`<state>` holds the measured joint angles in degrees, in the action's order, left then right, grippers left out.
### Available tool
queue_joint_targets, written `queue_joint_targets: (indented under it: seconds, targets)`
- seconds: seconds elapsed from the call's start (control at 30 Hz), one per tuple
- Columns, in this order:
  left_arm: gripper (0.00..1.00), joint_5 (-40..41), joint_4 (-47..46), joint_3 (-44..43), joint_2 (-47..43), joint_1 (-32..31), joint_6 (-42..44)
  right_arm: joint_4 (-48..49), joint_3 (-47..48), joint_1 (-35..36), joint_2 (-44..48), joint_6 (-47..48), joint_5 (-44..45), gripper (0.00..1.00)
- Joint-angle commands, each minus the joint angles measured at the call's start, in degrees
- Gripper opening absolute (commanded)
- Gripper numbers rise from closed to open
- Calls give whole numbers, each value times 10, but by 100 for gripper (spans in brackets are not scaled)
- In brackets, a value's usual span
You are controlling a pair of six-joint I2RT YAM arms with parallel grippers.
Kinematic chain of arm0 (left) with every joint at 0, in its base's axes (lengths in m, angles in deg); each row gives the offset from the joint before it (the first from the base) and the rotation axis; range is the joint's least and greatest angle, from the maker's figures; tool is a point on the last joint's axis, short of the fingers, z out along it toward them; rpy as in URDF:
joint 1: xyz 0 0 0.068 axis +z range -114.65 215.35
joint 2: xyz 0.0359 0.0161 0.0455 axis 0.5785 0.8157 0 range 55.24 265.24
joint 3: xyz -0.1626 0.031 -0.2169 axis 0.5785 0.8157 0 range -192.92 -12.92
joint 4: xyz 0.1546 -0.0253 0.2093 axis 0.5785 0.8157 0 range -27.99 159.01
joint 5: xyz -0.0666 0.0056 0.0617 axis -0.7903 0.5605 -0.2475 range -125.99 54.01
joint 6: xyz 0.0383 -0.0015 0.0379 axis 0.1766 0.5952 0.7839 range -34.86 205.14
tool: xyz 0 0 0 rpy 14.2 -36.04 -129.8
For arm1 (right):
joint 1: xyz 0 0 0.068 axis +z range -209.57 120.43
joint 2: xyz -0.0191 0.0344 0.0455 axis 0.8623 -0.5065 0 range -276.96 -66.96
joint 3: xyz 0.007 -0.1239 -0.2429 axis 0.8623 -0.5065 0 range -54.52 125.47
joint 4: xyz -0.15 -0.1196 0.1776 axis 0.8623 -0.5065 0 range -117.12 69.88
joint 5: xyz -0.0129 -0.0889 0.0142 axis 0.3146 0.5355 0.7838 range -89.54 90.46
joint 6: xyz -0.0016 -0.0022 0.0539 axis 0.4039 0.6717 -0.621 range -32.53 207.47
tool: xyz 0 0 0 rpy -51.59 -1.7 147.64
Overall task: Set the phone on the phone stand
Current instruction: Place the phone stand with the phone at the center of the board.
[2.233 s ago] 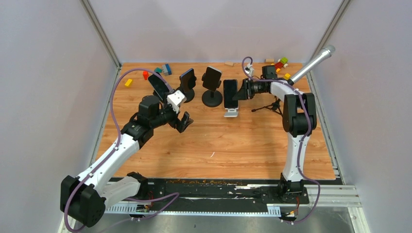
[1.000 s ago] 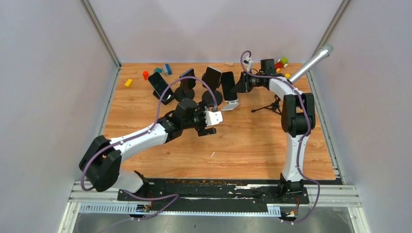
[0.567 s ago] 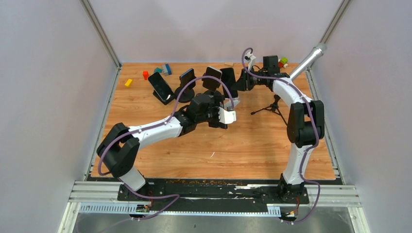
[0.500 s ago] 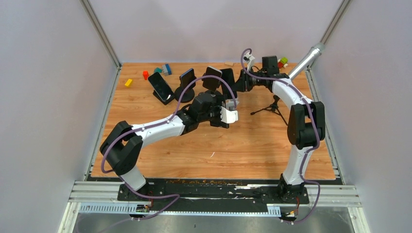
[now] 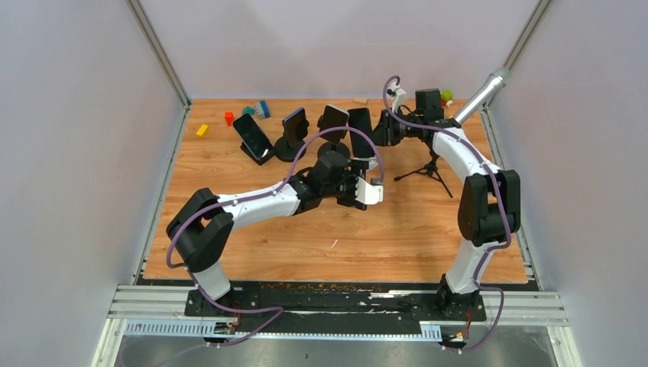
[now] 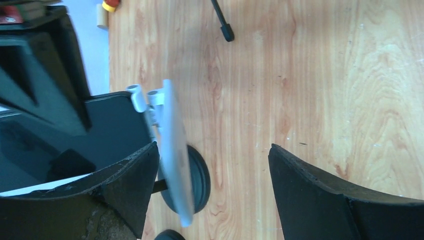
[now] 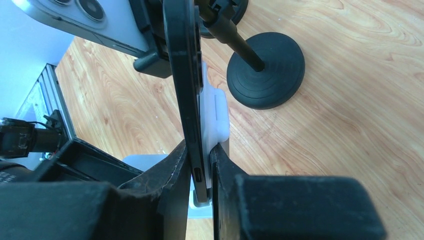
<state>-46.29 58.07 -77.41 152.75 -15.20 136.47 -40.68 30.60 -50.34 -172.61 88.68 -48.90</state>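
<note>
phone (image 7: pixel 184 75) stands on edge, pinched at its lower end by the right gripper (image 7: pixel 201 156), its back close against the white phone stand (image 7: pixel 214 112) on the desk (image 7: pixel 325 125). left gripper (image 6: pixel 214 156) is spread wide around the stand, one finger just beside it.

Round stand base (image 7: pixel 265 70) beside phone (image 7: pixel 183 75); near tabletop (image 5: pixel 397 229) open.

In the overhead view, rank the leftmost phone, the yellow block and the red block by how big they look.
1. Leftmost phone: clearly the largest.
2. Yellow block and red block: both tiny and too alike to rank. The yellow may look slightly bigger.
</note>
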Motion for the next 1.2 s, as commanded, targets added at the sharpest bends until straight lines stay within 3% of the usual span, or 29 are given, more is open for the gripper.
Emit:
queue_joint_targets:
  seconds: [0.0,0.43,1.17]
  targets:
    - [86,-18,-3,9,5,-7,-10,33,12,-1,47,-50,-20,0]
    - [82,-34,-21,59,6,-20,-39,53,3,-2,74,-134,-17,0]
    - [84,100,-133,135,55,-65,-47,156,-95,-1,138,-295,-2,0]
